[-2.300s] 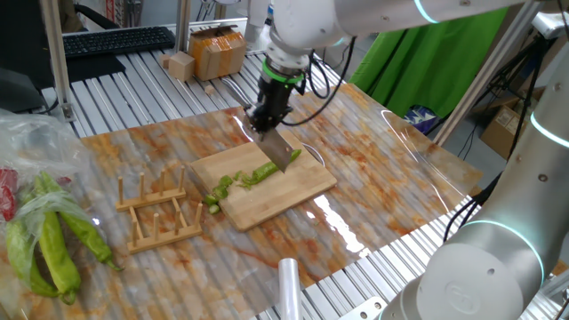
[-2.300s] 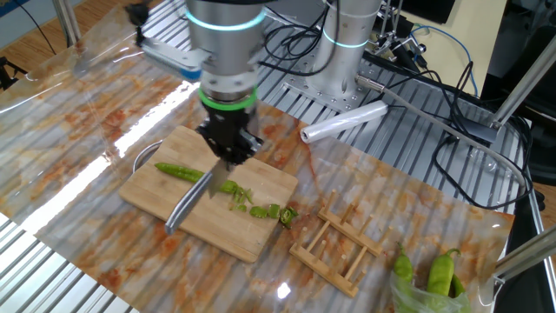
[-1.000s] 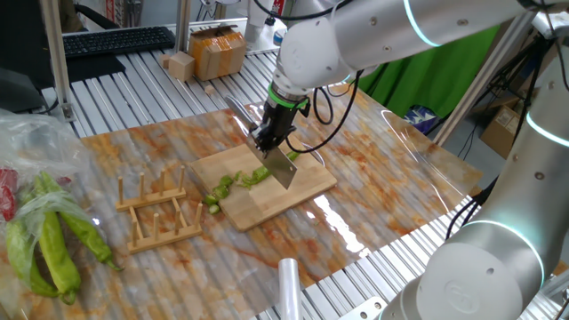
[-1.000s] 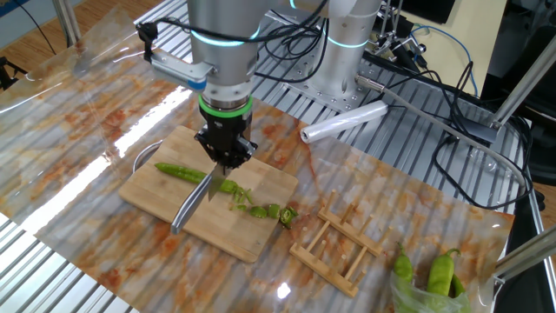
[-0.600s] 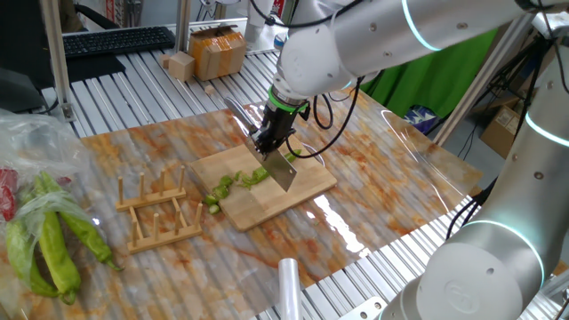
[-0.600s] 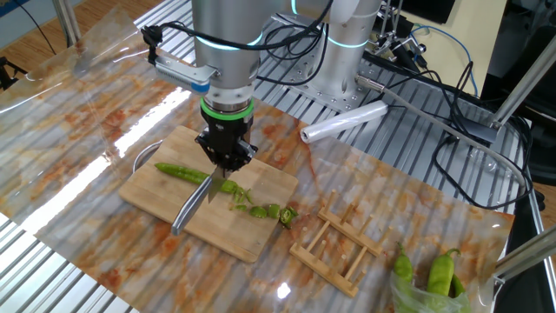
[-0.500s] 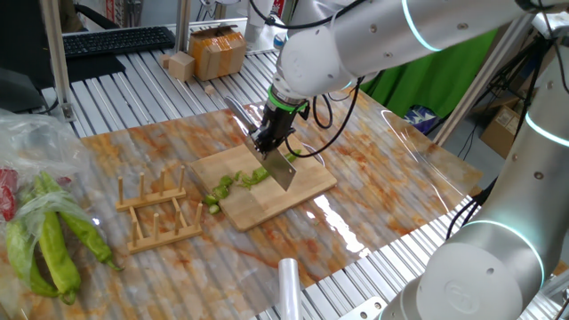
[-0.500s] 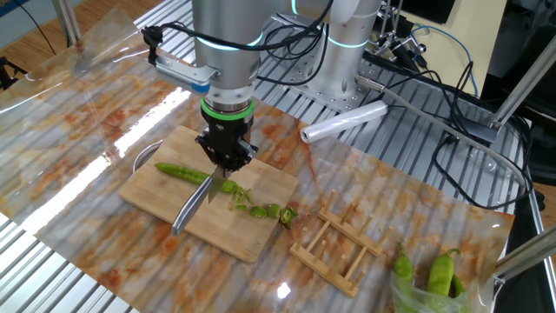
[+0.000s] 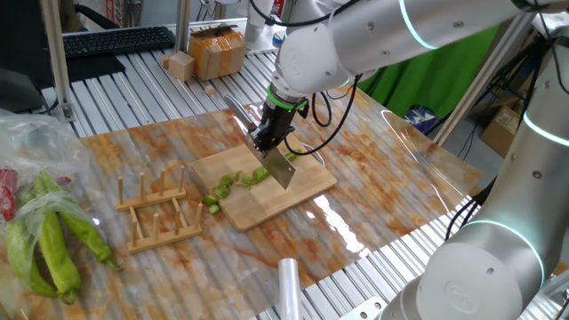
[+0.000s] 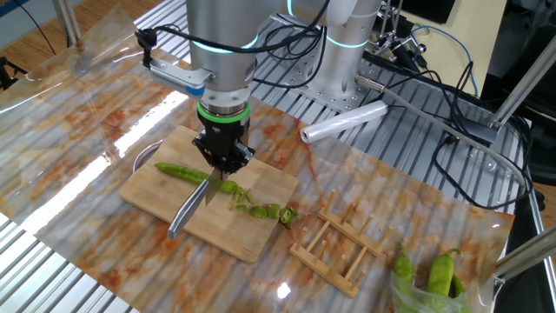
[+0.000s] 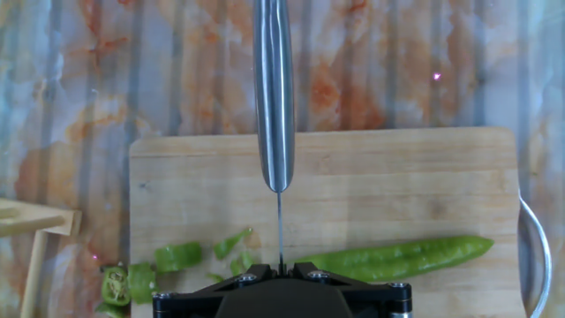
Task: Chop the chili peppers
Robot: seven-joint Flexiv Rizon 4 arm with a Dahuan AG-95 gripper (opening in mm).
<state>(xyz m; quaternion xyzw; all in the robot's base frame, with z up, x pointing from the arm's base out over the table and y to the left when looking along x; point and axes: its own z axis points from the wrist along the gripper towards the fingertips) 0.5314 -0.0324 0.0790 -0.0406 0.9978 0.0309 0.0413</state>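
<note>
gripper: clamped tight on knife | blade above chili peppers | cutting board

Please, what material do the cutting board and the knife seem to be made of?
The rectangular light-brown cutting board looks like bamboo or wood, unvarnished: pale grain lines run along it. The silver knife looks like polished steel: its handle gives mirror-like reflections.

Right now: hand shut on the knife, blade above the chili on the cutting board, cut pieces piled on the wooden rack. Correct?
Not quite. The cut pieces aren't on the wooden rack; they lie on the cutting board and at its edge nearest the rack, as the other fixed view shows. The rest holds: the hand is shut on the knife, blade above the chili.
</note>
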